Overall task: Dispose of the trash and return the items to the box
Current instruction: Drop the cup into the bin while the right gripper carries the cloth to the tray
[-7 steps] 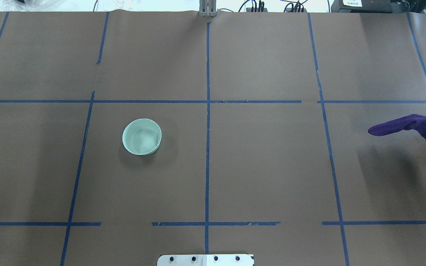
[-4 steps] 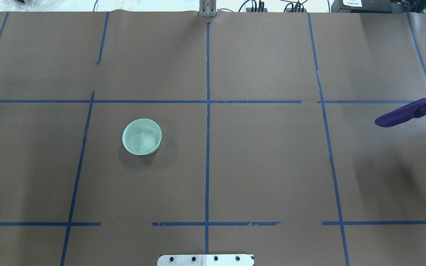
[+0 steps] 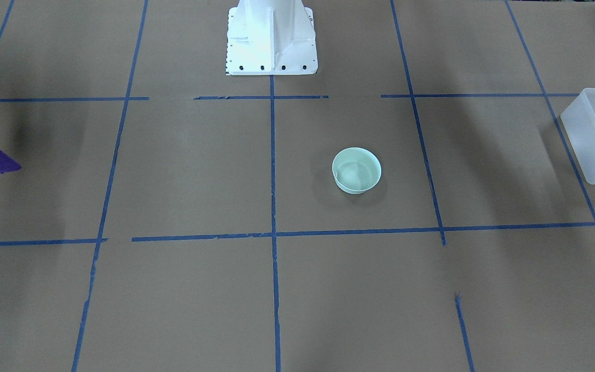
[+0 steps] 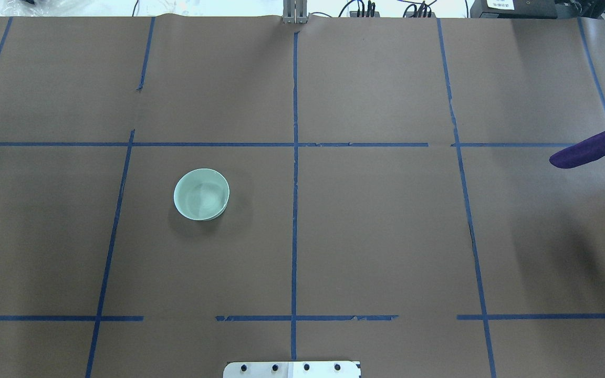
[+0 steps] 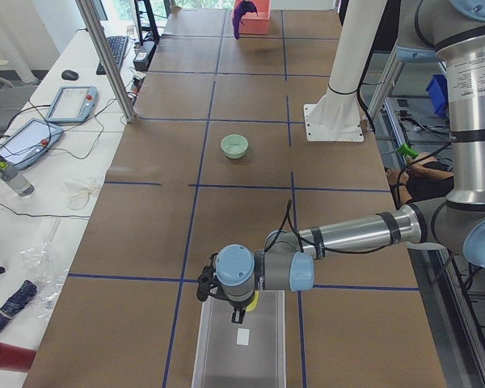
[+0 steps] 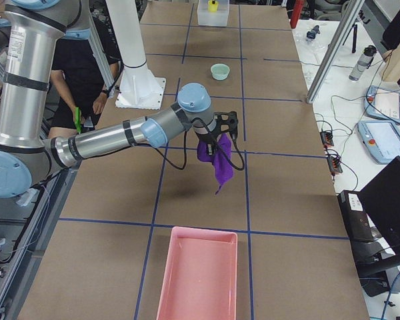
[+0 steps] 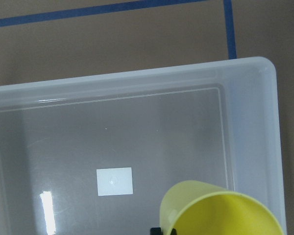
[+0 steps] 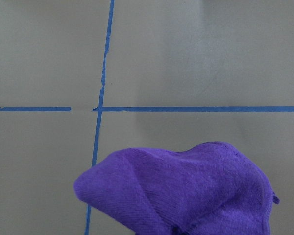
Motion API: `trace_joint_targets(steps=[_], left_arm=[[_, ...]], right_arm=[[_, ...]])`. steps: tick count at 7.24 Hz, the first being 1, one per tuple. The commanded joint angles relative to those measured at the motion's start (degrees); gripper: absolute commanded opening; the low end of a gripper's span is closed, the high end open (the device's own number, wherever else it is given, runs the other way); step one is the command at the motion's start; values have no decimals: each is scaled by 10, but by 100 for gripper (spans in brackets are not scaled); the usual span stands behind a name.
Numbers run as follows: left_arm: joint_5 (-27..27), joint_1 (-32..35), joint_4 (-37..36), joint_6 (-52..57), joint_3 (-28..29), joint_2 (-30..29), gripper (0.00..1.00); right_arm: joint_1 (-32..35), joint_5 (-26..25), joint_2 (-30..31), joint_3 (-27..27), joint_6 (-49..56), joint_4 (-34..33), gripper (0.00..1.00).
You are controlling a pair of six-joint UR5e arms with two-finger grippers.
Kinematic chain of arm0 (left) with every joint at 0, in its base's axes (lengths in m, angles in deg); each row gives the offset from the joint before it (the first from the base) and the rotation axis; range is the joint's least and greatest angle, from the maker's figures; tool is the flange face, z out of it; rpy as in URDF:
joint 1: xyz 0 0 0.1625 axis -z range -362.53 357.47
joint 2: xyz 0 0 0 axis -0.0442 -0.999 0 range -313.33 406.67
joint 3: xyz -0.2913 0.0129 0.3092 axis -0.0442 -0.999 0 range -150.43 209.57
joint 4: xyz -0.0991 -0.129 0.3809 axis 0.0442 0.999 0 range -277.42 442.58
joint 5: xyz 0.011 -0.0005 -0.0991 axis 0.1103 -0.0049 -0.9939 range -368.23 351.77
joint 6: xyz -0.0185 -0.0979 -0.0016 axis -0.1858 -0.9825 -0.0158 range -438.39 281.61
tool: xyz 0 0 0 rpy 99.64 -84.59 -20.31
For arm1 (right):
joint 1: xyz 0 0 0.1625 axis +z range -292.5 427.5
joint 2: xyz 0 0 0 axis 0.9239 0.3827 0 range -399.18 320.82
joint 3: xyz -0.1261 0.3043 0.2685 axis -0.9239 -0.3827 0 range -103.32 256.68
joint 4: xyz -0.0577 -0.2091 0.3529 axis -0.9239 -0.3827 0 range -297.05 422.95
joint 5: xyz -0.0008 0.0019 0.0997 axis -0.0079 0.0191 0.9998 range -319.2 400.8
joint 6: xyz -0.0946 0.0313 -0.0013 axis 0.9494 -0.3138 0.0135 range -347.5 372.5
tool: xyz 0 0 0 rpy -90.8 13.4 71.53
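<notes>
Hovering the yellow cup (image 7: 220,210) over the box (image 7: 255,147) way out at the left end of the table (image 4: 386,236), left gripper (image 5: 242,307) pinched on it. Tilted, with the mouth tipped up toward the wrist cam, and hanging close to one side wall, not over the middle. Looks like the drop-off step for that side, nearly there.

To do it well: nudge further in over the box floor, away from the wall. Get low before letting go, and level the cup a bit to avoid a bounce off the rim. Light plastic, so probably skittery on that slick bottom. Only a white sticker (image 7: 114,181) showing on the visible part of the floor, so decent landing room.

Moving right: pale green bowl (image 4: 201,194) sitting upright on the table, left of the center tape line and well apart from both arms. Probably next up for the box, just guessing.

Far right: purple cloth (image 6: 217,163) dangling from the right gripper (image 6: 215,137), clear of the table and short of the pink tray (image 6: 197,280) at the right end. Fingers nearly closed on the fabric. Best bet there: get over the tray's middle before release, high enough to keep the hanging tail off the tray rim.
</notes>
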Motion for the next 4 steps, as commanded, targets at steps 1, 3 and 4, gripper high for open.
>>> trace_joint_targets(steps=[1, 3, 4], left_arm=[[-1, -9, 25, -6, 14, 0, 0], [-2, -12, 27, -7, 16, -1, 0], [-14, -22, 42, -8, 23, -2, 0]], right_arm=[[27, -1, 1, 0, 0, 0, 0], [46, -4, 2, 1, 1, 0, 0], [68, -4, 4, 1, 17, 0, 0]])
